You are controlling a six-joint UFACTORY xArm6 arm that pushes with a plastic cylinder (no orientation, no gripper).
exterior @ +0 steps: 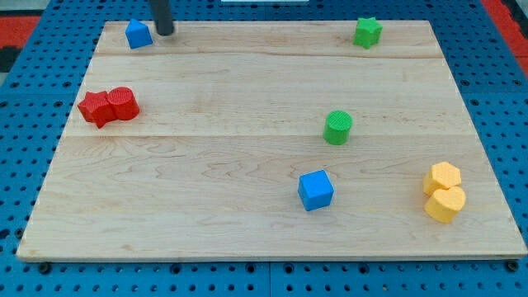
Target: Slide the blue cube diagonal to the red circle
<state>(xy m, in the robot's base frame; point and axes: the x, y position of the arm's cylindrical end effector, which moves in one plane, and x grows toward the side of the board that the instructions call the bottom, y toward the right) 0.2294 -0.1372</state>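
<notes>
Nearest us, the pale wooden board [165, 223] rests on a blue pegboard table [33, 99]. On it sits the blue cube [315, 190], with two touching yellow blocks [444, 191] near the view's right edge. Farther back stands a green cylinder [337, 127]; well apart at the view's left, the red circle [123, 102] touches a red star-like block [97, 108]. At the far edge, our tip [166, 32] rests just beside a second blue block [138, 34], opposite a green star [368, 31]. We carry no pincer.

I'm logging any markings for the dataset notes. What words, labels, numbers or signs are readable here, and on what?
None: the wooden board, the blocks, my tip beside the upper blue block, and the blue pegboard show no readable text.
</notes>
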